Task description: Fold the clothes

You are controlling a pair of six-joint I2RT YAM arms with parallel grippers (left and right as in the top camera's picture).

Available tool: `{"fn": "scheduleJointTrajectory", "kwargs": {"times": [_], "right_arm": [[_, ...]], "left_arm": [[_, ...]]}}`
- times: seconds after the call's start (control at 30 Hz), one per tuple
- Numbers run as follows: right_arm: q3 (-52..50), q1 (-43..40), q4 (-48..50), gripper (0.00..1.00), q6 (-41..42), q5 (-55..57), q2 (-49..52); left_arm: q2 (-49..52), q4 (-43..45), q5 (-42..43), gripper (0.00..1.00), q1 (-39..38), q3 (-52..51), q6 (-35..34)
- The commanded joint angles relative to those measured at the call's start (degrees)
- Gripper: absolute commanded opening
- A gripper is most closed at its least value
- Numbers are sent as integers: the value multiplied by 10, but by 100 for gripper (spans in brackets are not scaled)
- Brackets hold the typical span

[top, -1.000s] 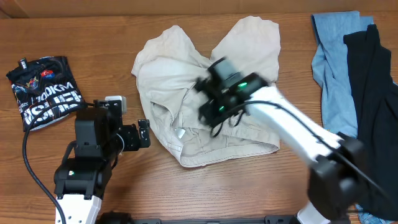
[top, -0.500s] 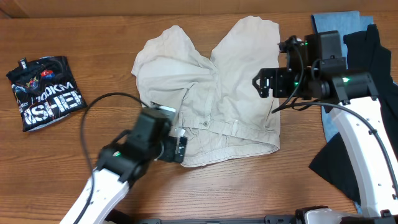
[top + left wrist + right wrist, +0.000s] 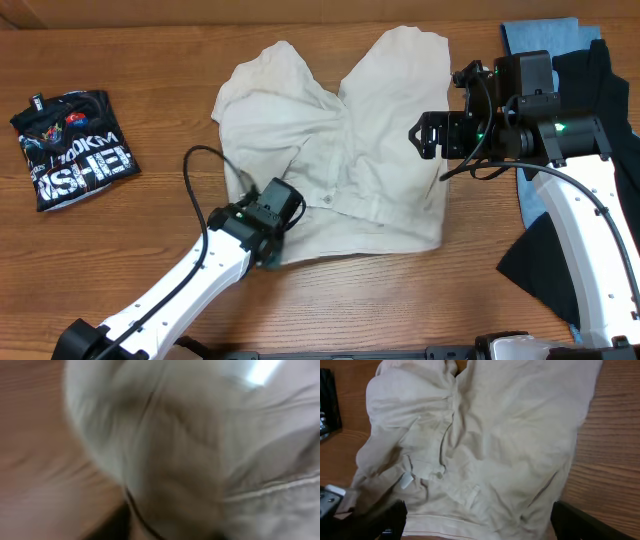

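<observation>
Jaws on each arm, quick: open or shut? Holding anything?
Left gripper: down at the near corner of the shorts; the jaws are partly open and closing.
Right gripper: jaws open, holding nothing.

The desk (image 3: 150, 80) under my arms is brown wood, its grain running side to side. In the middle lie the beige shorts (image 3: 380, 120), spread out but rumpled, legs pointing to the far edge and waistband toward me. Well apart from them, near my left edge, lies a folded black garment with white print (image 3: 72, 148). At my right edge a light blue garment (image 3: 535, 90) lies flat, and a plain black garment (image 3: 600, 140) overlaps it and runs down toward the near side.
</observation>
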Motion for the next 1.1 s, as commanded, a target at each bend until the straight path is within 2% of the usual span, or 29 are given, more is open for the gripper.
{"fn": "scheduleJointTrajectory", "kwargs": {"times": [0.0,0.1,0.17,0.3,0.37,0.43,0.47,0.5,0.53,0.57,0.6,0.77,0.93,1.07], "right_arm": [[5,-2,2,96,3,10,0],[5,-2,2,95,3,9,0],[5,-2,2,95,3,9,0],[5,-2,-3,95,3,9,0],[5,-2,-11,95,3,10,0],[5,-2,-18,95,3,9,0],[5,-2,-22,94,3,10,0],[5,-2,-24,95,3,9,0],[5,-2,-25,95,3,9,0],[5,-2,-26,95,3,9,0],[5,-2,-26,95,3,9,0],[5,-2,-25,95,2,10,0],[5,-2,-26,96,1,27,0],[5,-2,-26,96,1,40,0]], "left_arm": [[-8,-60,-180,13,22,42,-97],[-8,-56,-210,13,76,78,-63],[-7,14,-193,12,130,102,-3],[2,203,-102,14,229,142,125],[19,248,-91,14,274,182,145],[38,249,-83,14,306,231,168],[51,239,-83,21,322,264,184],[63,225,-83,48,336,293,197],[74,206,-83,68,346,320,205],[85,182,-83,94,354,345,207],[93,152,-83,100,360,365,207],[102,17,-17,100,364,396,189],[104,-121,140,100,359,390,98],[107,-186,214,98,349,346,76]]}}
